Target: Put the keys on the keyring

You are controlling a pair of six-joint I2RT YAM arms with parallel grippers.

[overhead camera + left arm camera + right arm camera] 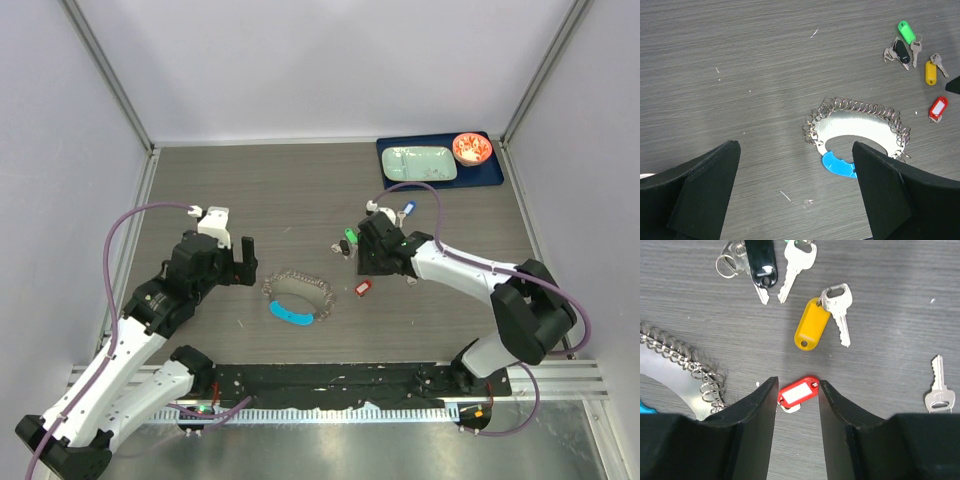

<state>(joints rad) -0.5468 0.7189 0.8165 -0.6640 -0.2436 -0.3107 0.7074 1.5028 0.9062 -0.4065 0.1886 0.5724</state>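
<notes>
1. Keyring (300,285): a flat silvery crescent plate edged with many small wire split rings, with a bright blue crescent-shaped plastic piece (836,164) at its near edge; it lies flat on the grey wood-grain tabletop (250,190), near centre, between the two arms.
2. Keys: small silvery metal keys with coloured plastic tags, all loose on the tabletop to the right of the keyring; none sits on a ring.
3. Red-tagged key (798,392): nearest to the keyring but apart from it; white label face up.
4. Yellow-tagged key (812,324): just beyond the red one; its silver blade lies beside the tag.
5. Black-tagged key (761,260) and green-tagged key (906,31): close together, farther out, with a few spare rings at the black one.
6. Blue-tagged key (407,211): farthest, toward the tray; one bare silver key (940,390) lies well off to the right.
7. Right gripper (797,384): jaws partly spread, above the tabletop just beyond the red tag, which lies clear of the fingers.
8. Left gripper (795,146): jaws spread wide, holding nothing; hangs above the tabletop just left of the keyring.
9. Far right corner: dark blue rectangular tray (495,178) carrying a pale green rectangular plate (422,163) and a small round red bowl (471,149).
</notes>
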